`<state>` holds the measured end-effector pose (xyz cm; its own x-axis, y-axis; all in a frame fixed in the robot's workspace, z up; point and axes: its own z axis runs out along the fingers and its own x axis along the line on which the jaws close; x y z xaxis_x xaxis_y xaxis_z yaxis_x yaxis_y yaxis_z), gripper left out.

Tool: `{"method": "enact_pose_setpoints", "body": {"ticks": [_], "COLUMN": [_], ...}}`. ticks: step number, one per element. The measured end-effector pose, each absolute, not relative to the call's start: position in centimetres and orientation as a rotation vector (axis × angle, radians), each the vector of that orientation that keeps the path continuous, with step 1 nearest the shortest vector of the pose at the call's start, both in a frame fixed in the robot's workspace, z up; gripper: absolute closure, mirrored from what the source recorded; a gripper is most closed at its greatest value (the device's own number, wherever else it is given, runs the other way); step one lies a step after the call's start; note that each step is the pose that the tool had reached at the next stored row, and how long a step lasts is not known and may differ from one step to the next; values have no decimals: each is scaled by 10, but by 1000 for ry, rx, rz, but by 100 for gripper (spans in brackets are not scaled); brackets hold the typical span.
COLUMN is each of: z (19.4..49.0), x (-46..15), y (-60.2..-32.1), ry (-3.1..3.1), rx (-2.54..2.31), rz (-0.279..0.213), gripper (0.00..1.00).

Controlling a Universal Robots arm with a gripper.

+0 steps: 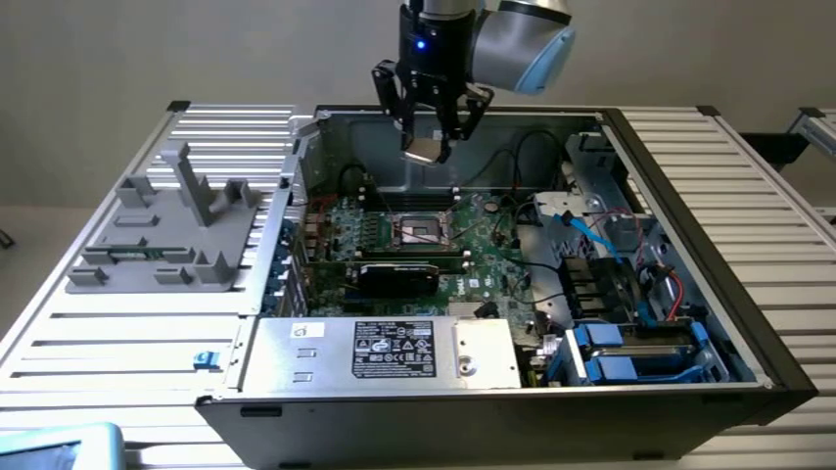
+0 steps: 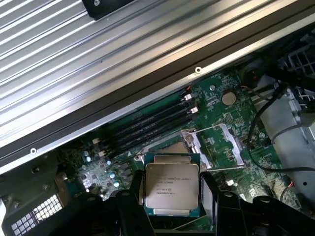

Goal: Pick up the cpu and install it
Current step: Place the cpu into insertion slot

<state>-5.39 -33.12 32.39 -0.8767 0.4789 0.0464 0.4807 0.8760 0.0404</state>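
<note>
1. Where the exterior view comes nearest, a silver box (image 1: 392, 352) with a black label sits at the near end of the open computer case (image 1: 457, 426).
2. Beyond it, the green motherboard (image 1: 490, 257) carries the black-framed socket (image 1: 421, 228).
3. At twelve o'clock from that socket, farthest back, the jaws hang above the board, partway open and clamped on two opposite edges of the cpu (image 2: 171, 184), which touches nothing else.

Jaws gripping cpu (image 1: 425, 153), held above open computer case (image 1: 523, 423), green motherboard (image 1: 490, 251) beneath
</note>
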Motion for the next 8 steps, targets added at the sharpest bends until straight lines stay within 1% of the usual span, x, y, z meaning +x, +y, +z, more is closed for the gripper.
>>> {"method": "enact_pose_setpoints", "body": {"ticks": [8], "z": [323], "x": [-54], "y": [-331], "ry": [-2953], "rx": [-973], "rz": [-82], "gripper": [45]}}
